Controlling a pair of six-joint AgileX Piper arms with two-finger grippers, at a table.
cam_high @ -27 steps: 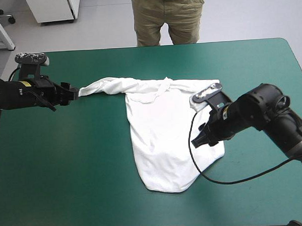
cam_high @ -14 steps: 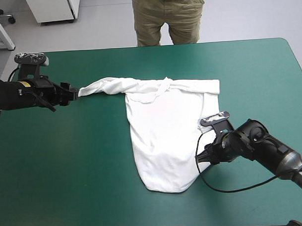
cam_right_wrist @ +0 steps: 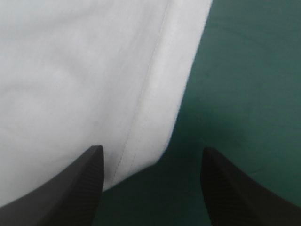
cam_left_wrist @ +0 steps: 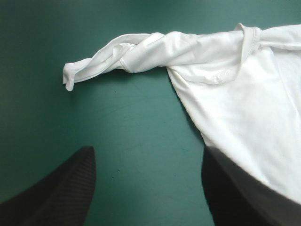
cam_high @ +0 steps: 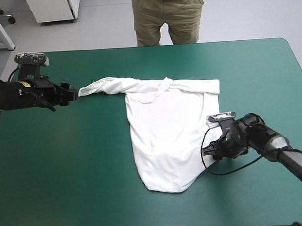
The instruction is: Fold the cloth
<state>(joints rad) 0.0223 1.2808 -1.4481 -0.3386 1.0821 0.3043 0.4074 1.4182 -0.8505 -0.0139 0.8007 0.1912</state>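
Both spread wide: left gripper by the twisted sleeve of the T-shirt, right gripper at its edge, tips unclear from above.

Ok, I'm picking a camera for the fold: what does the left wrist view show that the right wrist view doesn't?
Left wrist only: the T-shirt's twisted sleeve and collar, ahead of the open left gripper. Right wrist only: a stitched edge of the T-shirt, lying between the open right gripper's fingers. Both: white T-shirt on the cover, grippers open, holding nothing.
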